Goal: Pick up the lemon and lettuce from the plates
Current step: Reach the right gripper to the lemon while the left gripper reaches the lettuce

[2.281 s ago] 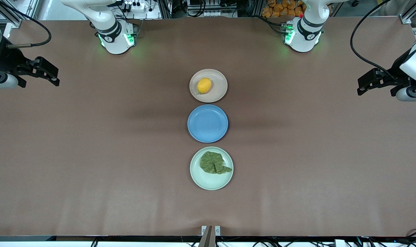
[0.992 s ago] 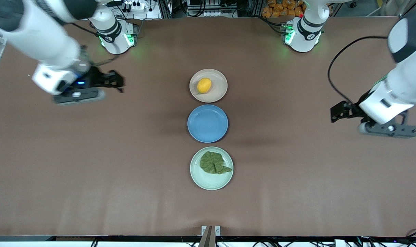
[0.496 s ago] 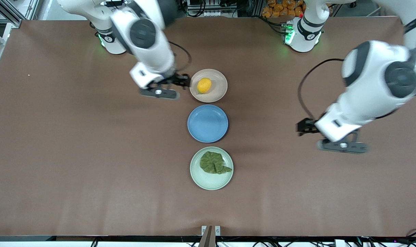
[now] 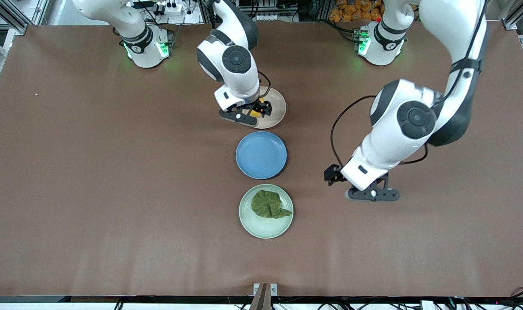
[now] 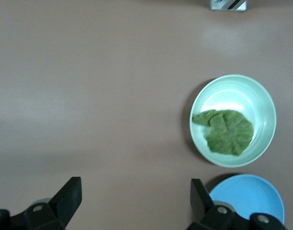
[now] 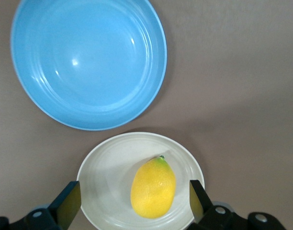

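Observation:
The lemon (image 6: 153, 188) lies on the beige-pink plate (image 6: 103, 172), the plate farthest from the front camera (image 4: 278, 103). My right gripper (image 4: 263, 109) hangs open over it, and the lemon sits between the spread fingers in the right wrist view (image 6: 132, 203). The lettuce (image 4: 268, 204) lies on the mint green plate (image 4: 266, 229), nearest the front camera. My left gripper (image 4: 331, 174) is open and empty over bare table, off the mint plate toward the left arm's end. The left wrist view shows the lettuce (image 5: 228, 132) on its plate (image 5: 232, 88), well apart from the left gripper (image 5: 134, 201).
An empty blue plate (image 4: 261, 155) sits between the two task plates, and also shows in the right wrist view (image 6: 89, 62) and the left wrist view (image 5: 252, 199). A small white marker (image 4: 265, 289) sits at the table's front edge.
Both arms swung in from the table's ends. The right gripper came over the beige-pink plate and the lemon. The left gripper moved toward the mint plate. Lemon and lettuce have not moved.

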